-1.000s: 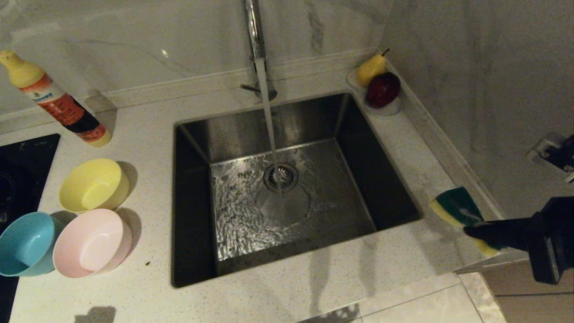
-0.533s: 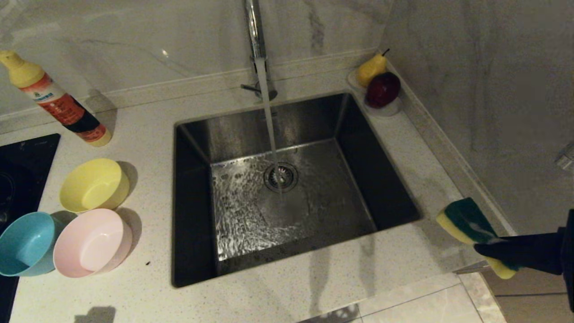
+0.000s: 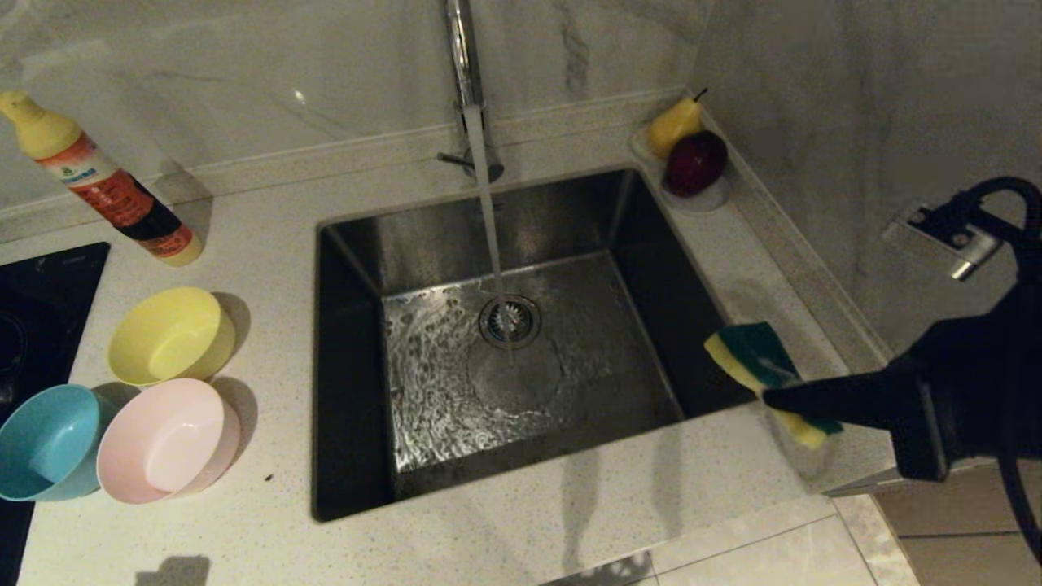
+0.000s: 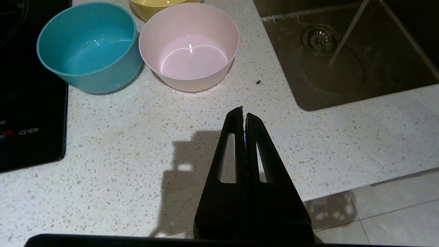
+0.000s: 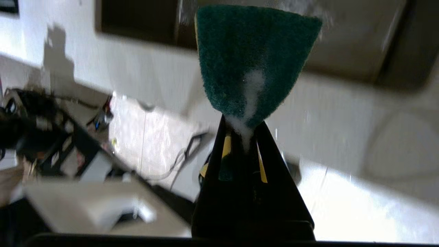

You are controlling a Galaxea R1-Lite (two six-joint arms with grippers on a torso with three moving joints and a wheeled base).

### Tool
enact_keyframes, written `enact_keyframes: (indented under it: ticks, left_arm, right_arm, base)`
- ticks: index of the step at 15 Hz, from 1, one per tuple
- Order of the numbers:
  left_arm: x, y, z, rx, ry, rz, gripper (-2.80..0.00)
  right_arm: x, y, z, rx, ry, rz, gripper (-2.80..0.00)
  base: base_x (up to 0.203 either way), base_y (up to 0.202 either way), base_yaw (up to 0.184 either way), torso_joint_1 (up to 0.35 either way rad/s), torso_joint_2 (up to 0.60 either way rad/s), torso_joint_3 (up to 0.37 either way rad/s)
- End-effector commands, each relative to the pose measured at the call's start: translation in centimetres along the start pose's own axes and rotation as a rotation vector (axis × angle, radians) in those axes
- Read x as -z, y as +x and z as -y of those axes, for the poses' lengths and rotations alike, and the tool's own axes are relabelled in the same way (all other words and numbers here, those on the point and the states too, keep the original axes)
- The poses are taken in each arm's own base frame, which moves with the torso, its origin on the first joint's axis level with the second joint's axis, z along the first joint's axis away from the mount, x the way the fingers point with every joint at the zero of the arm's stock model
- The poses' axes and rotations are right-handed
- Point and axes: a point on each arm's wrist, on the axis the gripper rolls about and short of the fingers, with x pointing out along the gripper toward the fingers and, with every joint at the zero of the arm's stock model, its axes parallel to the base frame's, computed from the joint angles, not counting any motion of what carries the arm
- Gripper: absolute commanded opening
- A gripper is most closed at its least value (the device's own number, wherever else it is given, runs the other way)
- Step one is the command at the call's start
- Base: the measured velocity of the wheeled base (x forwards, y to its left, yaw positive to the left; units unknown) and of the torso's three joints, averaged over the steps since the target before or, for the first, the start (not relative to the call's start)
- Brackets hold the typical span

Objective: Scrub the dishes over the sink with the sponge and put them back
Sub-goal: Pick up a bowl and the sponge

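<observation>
The right gripper [image 3: 802, 399] is clamped on the sponge [image 3: 753, 354], which juts ahead along its fingers. The sink [image 3: 521, 342] lies just beyond. The bowls [image 3: 167, 439] sit far across, nearer the left gripper [image 4: 244, 115], whose fingers are together.

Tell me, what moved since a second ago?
The right gripper, shut on the sponge, swung left toward the sink, so the sponge now hangs over its right edge. The three bowls, the running water and the parked left gripper stayed as they were.
</observation>
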Motion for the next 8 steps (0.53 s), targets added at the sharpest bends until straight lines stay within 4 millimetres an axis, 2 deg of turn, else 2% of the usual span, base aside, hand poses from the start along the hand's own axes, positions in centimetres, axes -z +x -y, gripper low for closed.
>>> enact_keyframes:
  ticks: [1, 3, 8]
  left_arm:
    - [0.91, 0.17, 0.02, 0.001, -0.002, -0.03, -2.8]
    - [0.86, 0.17, 0.02, 0.0, -0.009, -0.028, -2.8]
    - [0.89, 0.17, 0.02, 0.0, 0.004, -0.033, -2.8]
  right_arm:
    - [-0.76, 2.35, 0.12, 0.006, -0.004, -0.039, -2.8]
    - [-0.75, 2.95, 0.18, 0.007, -0.009, -0.051, -2.8]
    - [-0.15, 3.03, 0.35, 0.002, 0.006, -0.07, -2.8]
  base:
    - [0.0, 0.0, 0.0, 0.0, 0.0, 0.0]
    - [0.0, 0.0, 0.0, 0.0, 0.0, 0.0]
    - [0.0, 0.0, 0.0, 0.0, 0.0, 0.0]
